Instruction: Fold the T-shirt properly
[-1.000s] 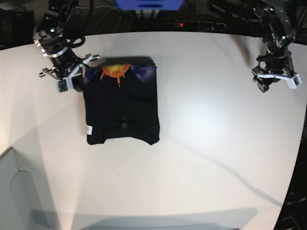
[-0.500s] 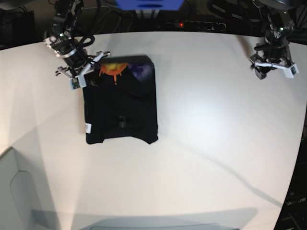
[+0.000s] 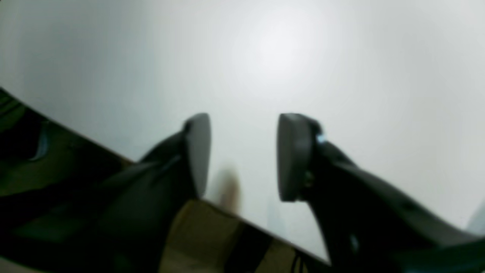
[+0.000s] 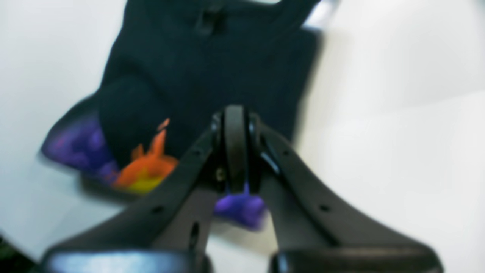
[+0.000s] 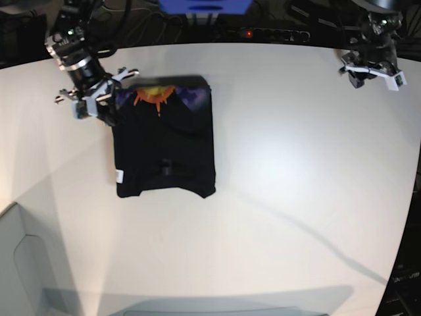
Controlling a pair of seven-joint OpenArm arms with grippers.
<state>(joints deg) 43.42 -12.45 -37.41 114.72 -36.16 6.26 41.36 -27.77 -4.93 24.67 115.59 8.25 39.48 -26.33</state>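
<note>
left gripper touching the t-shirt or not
Apart. The base view shows the left gripper at the table's far corner, well away from the T-shirt; its wrist view shows only bare table between the fingers.

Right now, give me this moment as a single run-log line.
T-shirt: folded flat on table | right tool: shut, empty, at shirt's print end | left tool: open, empty, away
</note>
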